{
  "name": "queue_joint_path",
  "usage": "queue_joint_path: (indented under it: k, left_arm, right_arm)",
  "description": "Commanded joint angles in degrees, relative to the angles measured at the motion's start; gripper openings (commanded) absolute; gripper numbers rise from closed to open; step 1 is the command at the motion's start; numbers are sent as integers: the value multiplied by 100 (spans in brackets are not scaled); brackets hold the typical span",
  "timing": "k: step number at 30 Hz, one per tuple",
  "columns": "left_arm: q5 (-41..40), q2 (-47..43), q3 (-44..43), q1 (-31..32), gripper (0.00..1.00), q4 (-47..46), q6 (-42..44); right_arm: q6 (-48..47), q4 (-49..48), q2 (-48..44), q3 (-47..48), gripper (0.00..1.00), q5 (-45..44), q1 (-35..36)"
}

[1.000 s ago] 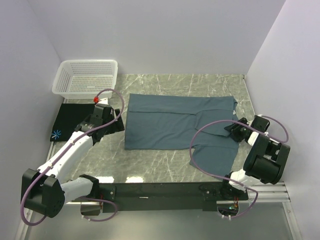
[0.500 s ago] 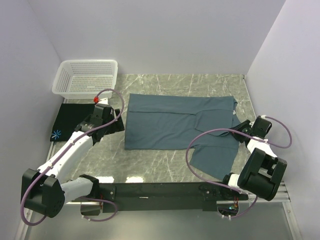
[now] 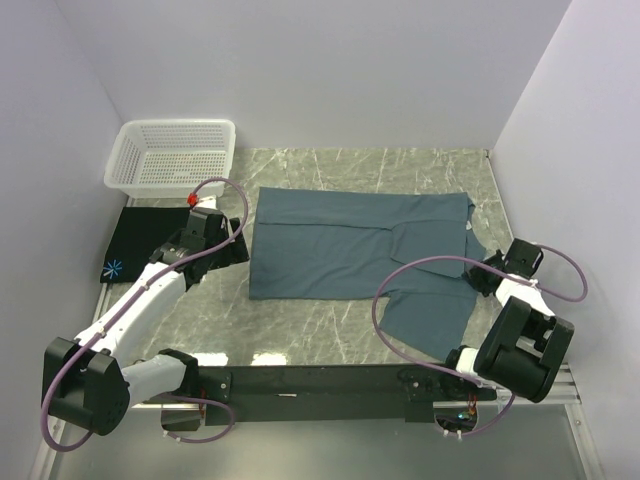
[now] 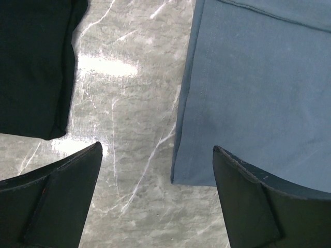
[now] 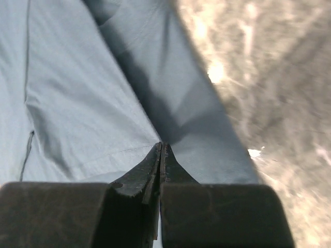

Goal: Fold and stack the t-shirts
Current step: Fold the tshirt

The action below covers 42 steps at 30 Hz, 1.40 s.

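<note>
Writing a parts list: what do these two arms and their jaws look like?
Left arm and right arm: white links, bulky black joint housings, each trailing a looping purple cable. Jaws are black and wedge-shaped. A red fitting caps the left cable.

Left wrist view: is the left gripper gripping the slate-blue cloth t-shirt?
No, the left gripper is wide open over the marble tabletop beside the slate-blue cloth t-shirt.

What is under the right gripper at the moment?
The slate-blue t-shirt lies under the shut right gripper, near the shirt's edge, with bare marble table just beyond. Whether cloth is pinched cannot be seen; the table beneath the shirt is covered.
</note>
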<state>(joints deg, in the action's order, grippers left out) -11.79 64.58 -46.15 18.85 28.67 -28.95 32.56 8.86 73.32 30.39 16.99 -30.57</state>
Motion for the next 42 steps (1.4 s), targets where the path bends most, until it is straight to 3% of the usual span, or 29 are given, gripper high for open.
queue_joint_path:
  k: [1,5,10,16,24,35,42]
  left_arm:
    - [19,-165,27,22,93,-63,74]
    - [-60,-147,18,22,93,-2,30]
    - [-288,37,-43,22,97,349,-444]
    - [80,231,176,22,94,605,-849]
    - [529,564,370,224,89,605,-1287]
    - [265,1487,212,892,78,333,-1833]
    - [230,1988,282,1041,65,175,-1965]
  right_arm:
    - [14,291,-178,81,0,-442,-98]
    - [58,449,-204,125,0,-609,-116]
    - [75,853,-484,151,34,-828,-116]
    - [155,1406,-1082,-77,50,-1576,-107]
    - [286,1724,-1364,-95,53,-1691,165]
    - [225,1654,-1285,2,53,-2033,613]
    - [251,1689,-1232,37,52,-2226,666]
